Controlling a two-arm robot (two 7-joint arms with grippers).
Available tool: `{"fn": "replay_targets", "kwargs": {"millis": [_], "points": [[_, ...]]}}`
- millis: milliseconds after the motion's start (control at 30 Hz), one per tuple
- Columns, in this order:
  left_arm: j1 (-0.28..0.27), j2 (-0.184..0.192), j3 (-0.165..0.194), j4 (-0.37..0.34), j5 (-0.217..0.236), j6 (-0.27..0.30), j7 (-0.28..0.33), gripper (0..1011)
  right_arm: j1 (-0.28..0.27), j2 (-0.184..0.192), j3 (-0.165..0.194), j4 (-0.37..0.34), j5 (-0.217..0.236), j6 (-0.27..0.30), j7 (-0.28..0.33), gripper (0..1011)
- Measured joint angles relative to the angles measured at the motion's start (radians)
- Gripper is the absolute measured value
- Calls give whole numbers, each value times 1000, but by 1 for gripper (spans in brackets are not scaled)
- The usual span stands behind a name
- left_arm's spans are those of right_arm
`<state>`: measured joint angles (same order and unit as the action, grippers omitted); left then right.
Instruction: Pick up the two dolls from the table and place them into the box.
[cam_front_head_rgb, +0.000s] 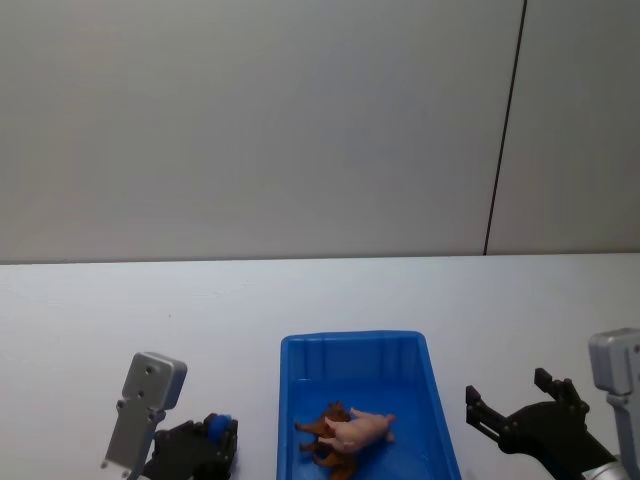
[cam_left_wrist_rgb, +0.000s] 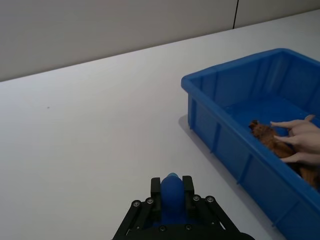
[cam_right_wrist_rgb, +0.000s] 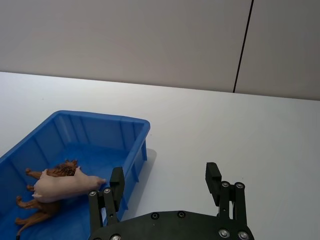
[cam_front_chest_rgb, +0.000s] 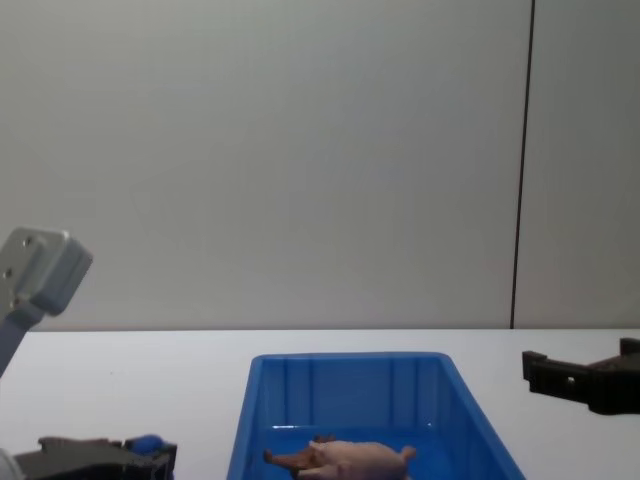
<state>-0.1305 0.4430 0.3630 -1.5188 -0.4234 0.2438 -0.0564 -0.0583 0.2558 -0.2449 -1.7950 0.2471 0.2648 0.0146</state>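
We have the left gripper (cam_left_wrist_rgb: 172, 200) clamped on the blue doll (cam_left_wrist_rgb: 171, 186) just left of the box (cam_front_head_rgb: 298, 352), where the pink doll (cam_front_head_rgb: 360, 431) and brown doll (cam_front_head_rgb: 325, 425) already lie, while the right gripper (cam_front_head_rgb: 522, 400) waits wide open on the box's right; next we should carry the blue doll over the rim and release.

My left gripper (cam_front_head_rgb: 205, 440) low at near left, fingers (cam_left_wrist_rgb: 187, 192) clamped on blue doll (cam_left_wrist_rgb: 171, 192). My right gripper (cam_front_head_rgb: 520, 405) low at near right, fingers (cam_right_wrist_rgb: 212, 177) spread, holding nothing.

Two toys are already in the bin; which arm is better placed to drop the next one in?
Left. The left gripper is shut on the blue doll beside the box; the right gripper is open and holds nothing.
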Motion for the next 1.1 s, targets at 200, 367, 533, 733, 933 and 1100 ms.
{"fn": "replay_targets", "kwargs": {"millis": [200,367,533,733,933,1100], "points": [[-3,1,-3,-34,20,-11,-17,223,0,0,0,0,0,0,0,1001],[-7,2,-4,-61,36,-21,-37,195,0,0,0,0,0,0,0,1001],[-15,2,-4,-85,51,-31,-66,178,0,0,0,0,0,0,0,1001],[-30,-5,-3,-103,63,-44,-115,145,0,0,0,0,0,0,0,1001],[-55,-24,4,-107,69,-63,-184,108,0,0,0,0,0,0,0,1001],[-87,-56,18,-89,70,-79,-253,109,0,0,0,0,0,0,0,1001]]}}
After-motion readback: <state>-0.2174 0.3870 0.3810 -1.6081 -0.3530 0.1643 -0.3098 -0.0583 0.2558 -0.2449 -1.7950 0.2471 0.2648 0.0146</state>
